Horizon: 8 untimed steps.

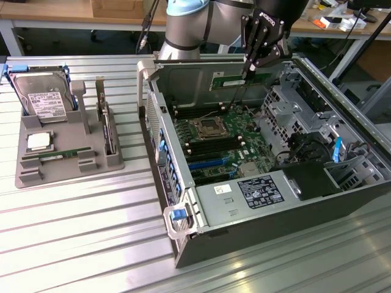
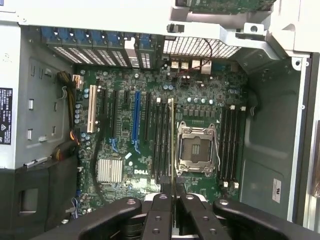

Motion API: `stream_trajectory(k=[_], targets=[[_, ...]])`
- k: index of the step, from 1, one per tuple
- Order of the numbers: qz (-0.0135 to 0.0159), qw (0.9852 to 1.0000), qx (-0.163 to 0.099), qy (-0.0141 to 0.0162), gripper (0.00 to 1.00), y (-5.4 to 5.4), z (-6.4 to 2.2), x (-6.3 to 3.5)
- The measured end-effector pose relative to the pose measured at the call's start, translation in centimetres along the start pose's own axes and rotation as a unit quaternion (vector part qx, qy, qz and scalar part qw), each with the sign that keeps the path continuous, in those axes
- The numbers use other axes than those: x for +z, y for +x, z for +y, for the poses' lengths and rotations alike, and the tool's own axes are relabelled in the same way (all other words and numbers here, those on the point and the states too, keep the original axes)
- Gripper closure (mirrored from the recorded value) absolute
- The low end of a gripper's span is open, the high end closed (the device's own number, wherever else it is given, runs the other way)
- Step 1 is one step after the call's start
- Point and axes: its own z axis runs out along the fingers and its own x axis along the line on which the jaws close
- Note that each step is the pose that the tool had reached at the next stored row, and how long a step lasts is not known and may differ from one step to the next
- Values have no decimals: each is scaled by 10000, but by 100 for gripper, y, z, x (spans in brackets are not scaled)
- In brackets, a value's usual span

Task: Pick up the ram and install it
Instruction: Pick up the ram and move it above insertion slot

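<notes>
You have a ribbed aluminium table [image 1: 79, 232] carrying an open dark-grey metal computer case [image 1: 256, 235] laid on its side, with a grey moulded plastic tray [image 1: 67, 174] well apart from it toward the exterior view's left. The grey and pale-blue robot arm [image 1: 183, 30] stands over the case's far wall. A green motherboard [image 1: 244, 143] [image 2: 200, 107] lies flat on the case floor. In the tray, a boxy silver hard drive with a white label [image 1: 41, 97] rests at the back and a square silver processor chip [image 1: 38, 141] lies just in front of it.

Your black gripper [image 1: 247, 68] [image 2: 173, 192] hangs above the motherboard, its fingers [image 2: 162, 202] drawn narrow and pinching the ram [image 1: 235, 81] [image 2: 172, 140], a long thin green circuit-board stick with a small white label. The ram is held level, clear of the board. In the wrist view you see it edge-on, parallel to the black memory slots [image 2: 162, 140] and just beside the silver-framed empty processor socket [image 1: 211, 128] [image 2: 197, 150]; which slot it sits over you cannot tell
</notes>
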Motion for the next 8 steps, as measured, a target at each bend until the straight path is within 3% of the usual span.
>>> stream_trajectory(k=[5,8], targets=[[0,10000,0,0,88,8,-114,-5],[-1,10000,-3,0,88,9,-132,-5]])
